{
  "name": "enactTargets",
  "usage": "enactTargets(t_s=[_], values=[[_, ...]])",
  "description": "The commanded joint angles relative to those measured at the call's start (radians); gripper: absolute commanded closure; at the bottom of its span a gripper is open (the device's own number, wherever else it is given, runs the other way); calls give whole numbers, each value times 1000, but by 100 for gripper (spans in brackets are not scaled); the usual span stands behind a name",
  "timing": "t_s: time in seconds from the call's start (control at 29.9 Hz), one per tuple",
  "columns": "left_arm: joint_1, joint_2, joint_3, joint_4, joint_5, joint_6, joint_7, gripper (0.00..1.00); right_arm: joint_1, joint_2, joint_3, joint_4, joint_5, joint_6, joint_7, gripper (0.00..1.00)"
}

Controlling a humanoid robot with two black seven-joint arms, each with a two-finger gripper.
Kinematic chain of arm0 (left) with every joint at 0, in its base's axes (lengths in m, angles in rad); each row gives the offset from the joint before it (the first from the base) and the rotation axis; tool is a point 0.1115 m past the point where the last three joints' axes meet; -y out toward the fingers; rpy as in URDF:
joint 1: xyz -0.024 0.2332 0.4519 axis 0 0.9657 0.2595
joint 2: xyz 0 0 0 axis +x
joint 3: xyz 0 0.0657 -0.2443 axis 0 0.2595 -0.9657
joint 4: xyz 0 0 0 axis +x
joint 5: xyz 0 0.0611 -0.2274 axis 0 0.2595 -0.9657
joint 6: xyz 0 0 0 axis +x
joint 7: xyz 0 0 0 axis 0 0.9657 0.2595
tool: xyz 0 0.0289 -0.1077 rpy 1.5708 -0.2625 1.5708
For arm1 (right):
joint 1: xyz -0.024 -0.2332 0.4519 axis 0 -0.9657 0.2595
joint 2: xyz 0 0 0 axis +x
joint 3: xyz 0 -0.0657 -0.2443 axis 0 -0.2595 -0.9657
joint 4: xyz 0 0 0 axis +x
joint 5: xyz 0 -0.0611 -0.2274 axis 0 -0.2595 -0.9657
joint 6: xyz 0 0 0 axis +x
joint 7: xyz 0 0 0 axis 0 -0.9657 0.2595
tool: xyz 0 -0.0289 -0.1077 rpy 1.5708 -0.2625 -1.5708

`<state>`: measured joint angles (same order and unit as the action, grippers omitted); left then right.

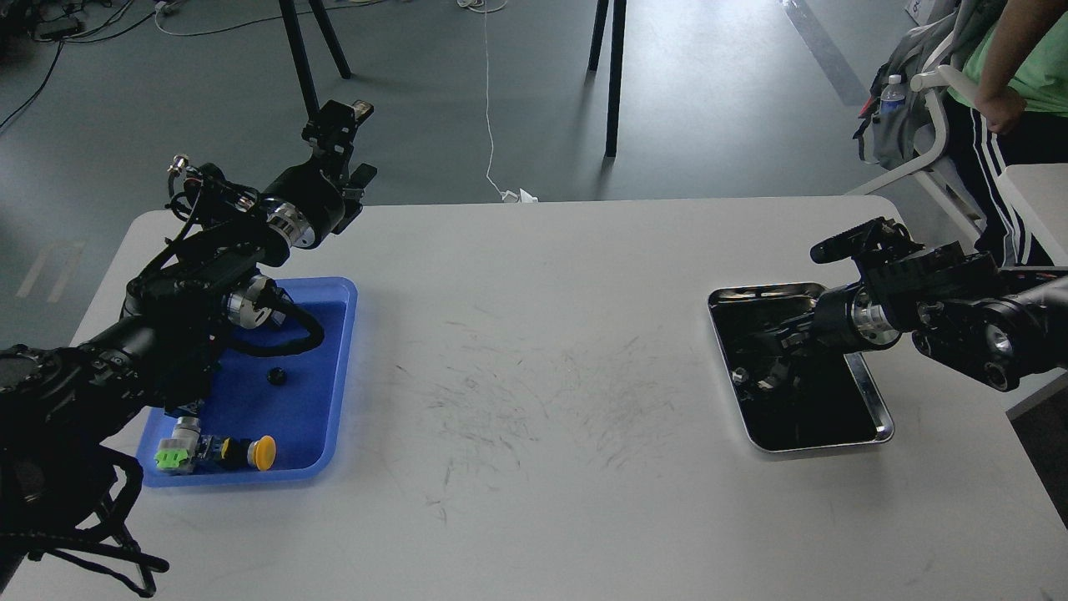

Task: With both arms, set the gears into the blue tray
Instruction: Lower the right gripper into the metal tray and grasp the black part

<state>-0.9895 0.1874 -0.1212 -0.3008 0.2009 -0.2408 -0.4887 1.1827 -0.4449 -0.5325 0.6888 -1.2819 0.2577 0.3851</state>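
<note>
One gear (276, 377) lying in blue tray (338, 376), far left. Right fingers (763, 376) reaching into metal tray (868, 392); left fingers (338, 125) hovering. Grip states: cannot tell. Risk: black-on-black hiding gears, causing missed pinch.

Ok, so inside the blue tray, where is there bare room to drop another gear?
The blue tray is bare in its middle and right part, around the lone gear. Its near edge is crowded by the push-button switches, and the left arm with its cable covers the far left part. The widest bare patch lies between gear and switches.
</note>
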Motion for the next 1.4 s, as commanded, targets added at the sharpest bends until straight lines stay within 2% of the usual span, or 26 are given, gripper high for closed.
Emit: enactTargets(t_s=[0.0, 0.27, 0.43, 0.57, 0.63, 0.7, 0.77, 1.07, 1.37], values=[[0, 0, -1, 0, 0, 0, 0, 2, -1, 3, -1, -5, -1, 0, 0, 44], [5, 1, -1, 0, 0, 0, 0, 2, -3, 8, -4, -22, -1, 2, 0, 52], [5, 1, -1, 0, 0, 0, 0, 2, -3, 11, -4, -20, -1, 8, 1, 63], [6, 1, -1, 0, 0, 0, 0, 2, -6, 17, -4, -20, -1, 8, 1, 67], [6, 1, -1, 0, 0, 0, 0, 2, -6, 17, -4, -17, -1, 8, 1, 76], [6, 1, -1, 0, 0, 0, 0, 2, -6, 17, -4, -18, -1, 8, 1, 77], [6, 1, -1, 0, 0, 0, 0, 2, -3, 17, -4, -14, -1, 8, 3, 83], [6, 1, -1, 0, 0, 1, 0, 2, 18, 17, -1, -11, 1, 8, 5, 96], [6, 30, -1, -6, -9, 1, 0, 2, 110, 22, 26, 3, 4, -2, 15, 99]])
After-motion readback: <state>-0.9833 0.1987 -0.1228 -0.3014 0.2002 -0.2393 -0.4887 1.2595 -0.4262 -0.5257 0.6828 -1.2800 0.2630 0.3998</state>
